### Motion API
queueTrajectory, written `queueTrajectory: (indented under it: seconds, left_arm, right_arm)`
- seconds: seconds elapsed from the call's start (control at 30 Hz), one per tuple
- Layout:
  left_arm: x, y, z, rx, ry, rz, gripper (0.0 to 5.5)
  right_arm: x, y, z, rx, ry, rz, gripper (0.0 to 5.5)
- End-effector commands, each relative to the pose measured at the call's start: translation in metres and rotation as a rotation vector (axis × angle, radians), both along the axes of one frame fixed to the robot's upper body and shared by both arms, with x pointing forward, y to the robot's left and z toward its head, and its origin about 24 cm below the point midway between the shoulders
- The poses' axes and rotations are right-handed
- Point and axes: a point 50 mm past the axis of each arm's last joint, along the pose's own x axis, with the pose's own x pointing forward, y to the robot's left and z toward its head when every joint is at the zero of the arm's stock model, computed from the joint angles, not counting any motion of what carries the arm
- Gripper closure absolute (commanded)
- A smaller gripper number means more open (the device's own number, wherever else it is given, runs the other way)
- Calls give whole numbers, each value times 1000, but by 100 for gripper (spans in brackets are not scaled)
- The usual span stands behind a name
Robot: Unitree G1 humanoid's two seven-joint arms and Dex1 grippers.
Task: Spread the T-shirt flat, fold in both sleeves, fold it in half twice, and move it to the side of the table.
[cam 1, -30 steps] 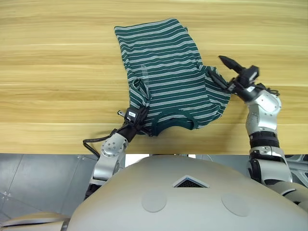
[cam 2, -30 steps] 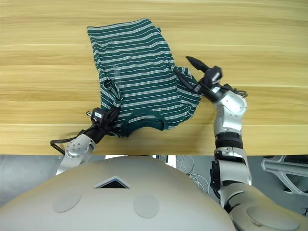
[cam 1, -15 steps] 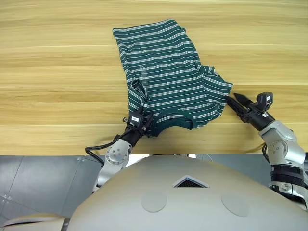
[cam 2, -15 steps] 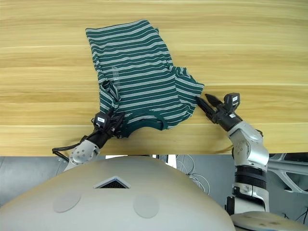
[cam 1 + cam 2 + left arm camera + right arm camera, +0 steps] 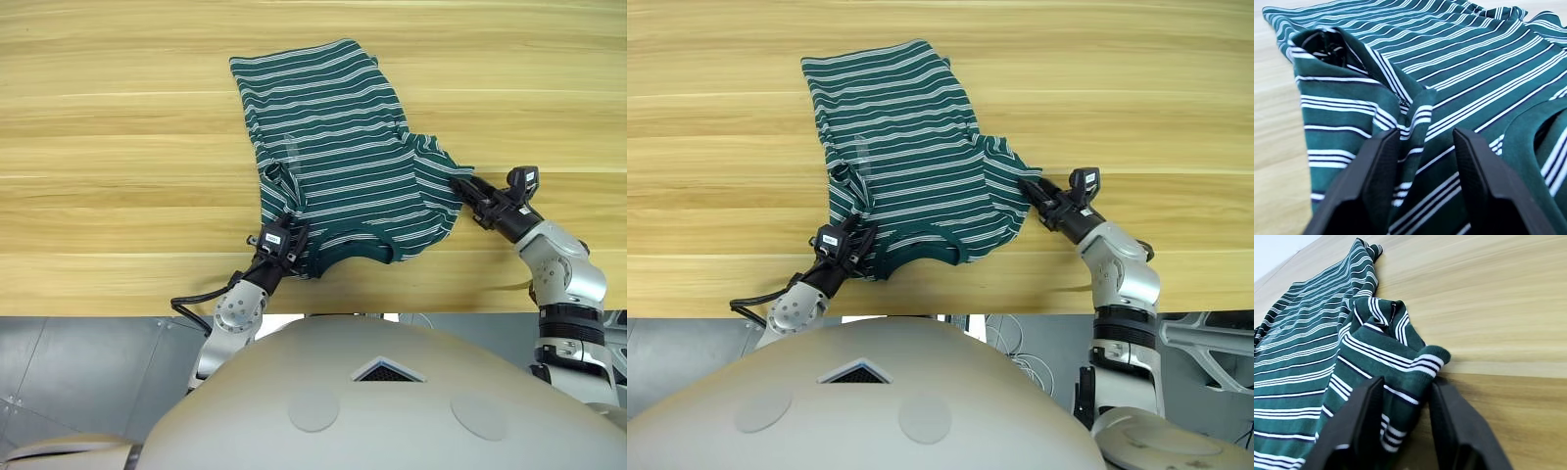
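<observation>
The pale wooden table (image 5: 118, 147) ran across the whole view in front of you, and the green T-shirt (image 5: 338, 147) with thin white stripes lay rumpled on it, its hem toward the far side and its neckline (image 5: 358, 240) close to the near edge. Your left gripper (image 5: 1426, 134) sat at the near left corner of the shirt, its two black fingers parted with a raised fold of cloth between them; whether the pads pressed the cloth could not be made out. A small white tag (image 5: 273, 236) showed on that wrist, its print too small to read. Just beyond it, the left sleeve (image 5: 279, 181) was bunched into a rolled lump, so its shape was hard to tell. Your right gripper (image 5: 1408, 384) lay low over the table at the shirt's right side, its fingers also apart, straddling the edge of the right sleeve (image 5: 1400, 347), which was doubled over on itself.
</observation>
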Motion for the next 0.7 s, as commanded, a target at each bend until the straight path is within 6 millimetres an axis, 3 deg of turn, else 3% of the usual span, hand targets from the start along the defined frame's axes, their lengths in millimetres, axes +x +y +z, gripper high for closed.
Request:
queueTrajectory:
  seconds: [0.03, 0.2, 0.47, 0.7]
  left_arm:
    - [1, -1, 1, 0, -9, 7, 360]
    - [0, -2, 1, -4, -6, 5, 360]
    - [-3, -6, -3, -1, 17, -3, 360]
    - [-4, -8, -8, 3, 37, -9, 360]
  right_arm:
    - [2, 5, -2, -44, -2, 26, 458]
    - [8, 9, 9, -90, -99, 53, 549]
    - [5, 34, 44, -265, -308, 291, 549]
    - [-8, 60, 44, -411, -341, 572, 549]
